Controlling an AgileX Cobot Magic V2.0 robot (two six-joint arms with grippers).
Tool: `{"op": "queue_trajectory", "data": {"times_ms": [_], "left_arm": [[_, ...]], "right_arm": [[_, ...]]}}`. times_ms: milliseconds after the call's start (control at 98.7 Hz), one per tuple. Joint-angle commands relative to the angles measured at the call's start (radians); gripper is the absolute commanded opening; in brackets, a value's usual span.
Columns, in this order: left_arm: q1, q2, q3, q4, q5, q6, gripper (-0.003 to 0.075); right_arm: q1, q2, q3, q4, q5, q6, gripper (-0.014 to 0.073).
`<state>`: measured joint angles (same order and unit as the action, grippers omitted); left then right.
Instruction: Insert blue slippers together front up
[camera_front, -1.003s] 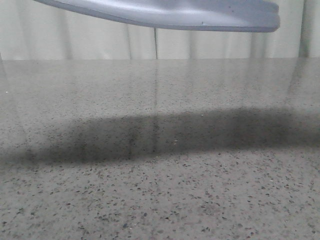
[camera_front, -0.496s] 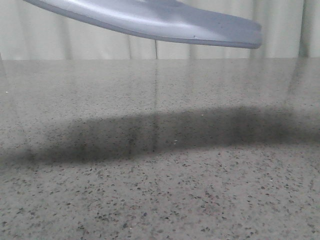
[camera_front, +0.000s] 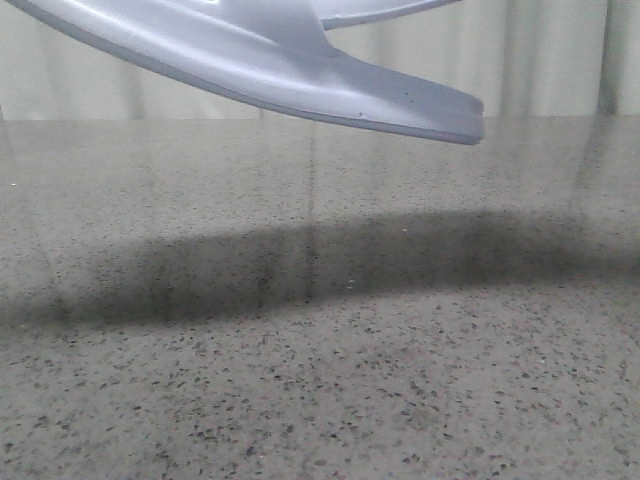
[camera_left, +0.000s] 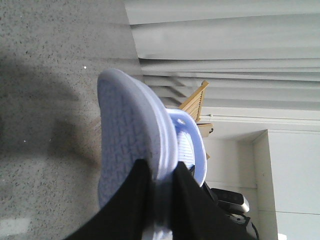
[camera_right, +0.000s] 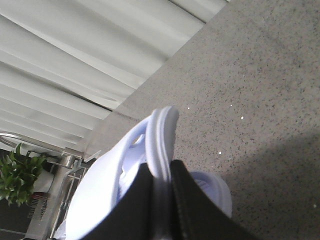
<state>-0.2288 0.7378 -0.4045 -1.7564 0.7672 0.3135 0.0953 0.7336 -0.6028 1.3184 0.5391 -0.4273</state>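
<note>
While I hold both blue slippers (camera_front: 250, 55) in the air above the bench (camera_front: 320, 380), the one seen in the front view has tilted and come lower compared with one second ago: then its sole lay almost level along the top edge, now its free end (camera_front: 440, 110) points down to the right, and the edge of the second slipper (camera_front: 380, 10) appears behind it at the top. The dark shadow (camera_front: 300, 265) on the bench has stayed nearly in the same place.

My left jaws (camera_left: 162, 185) are pinching one slipper at the rim of its sole, with the tread (camera_left: 125, 135) on one side and the ribbed footbed (camera_left: 187, 145) on the other. My right jaws (camera_right: 160, 195) are pressed on the edge of the other slipper (camera_right: 160, 135), and its strap with a side hole (camera_right: 137, 140) shows beside them.

I judge that the two slippers are being turned toward each other for the nesting; in these views I cannot tell if they touch already. Neither rests on the bench.

I can read no brand, label or writing on the slippers; only small dark specks sit on the sole.
</note>
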Motion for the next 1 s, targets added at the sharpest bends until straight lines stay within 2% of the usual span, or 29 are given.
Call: {"op": "queue_trajectory", "data": {"times_ms": [0,142,213,284,456,557,780,993], "left_arm": [[-0.013,-0.003,-0.035,-0.105,0.145,0.001,0.0016],[-0.013,-0.003,-0.035,-0.105,0.123,0.004,0.0016],[-0.013,-0.003,-0.035,-0.105,0.112,0.004,0.0016],[-0.013,-0.003,-0.035,-0.105,0.099,0.004,0.0016],[-0.013,-0.003,-0.035,-0.105,0.056,0.004,0.0016],[-0.013,-0.003,-0.035,-0.105,0.028,0.004,0.0016],[-0.013,-0.003,-0.035,-0.105,-0.014,0.004,0.0016],[-0.013,-0.002,-0.035,-0.098,-0.044,0.004,0.0016]], "right_arm": [[0.010,0.001,-0.026,0.061,0.130,-0.064,-0.0107],[0.010,0.001,-0.026,0.002,0.059,-0.091,-0.0106],[0.010,0.001,-0.026,-0.027,0.037,-0.093,-0.0076],[0.010,0.001,-0.026,-0.046,0.020,-0.095,-0.0008],[0.010,0.001,-0.026,-0.086,-0.014,-0.095,0.0223],[0.010,0.001,-0.026,-0.104,-0.043,-0.097,0.0301],[0.010,-0.003,-0.028,-0.127,-0.145,-0.105,0.0321],[0.010,-0.063,-0.028,-0.127,-0.308,-0.190,0.0321]]}}
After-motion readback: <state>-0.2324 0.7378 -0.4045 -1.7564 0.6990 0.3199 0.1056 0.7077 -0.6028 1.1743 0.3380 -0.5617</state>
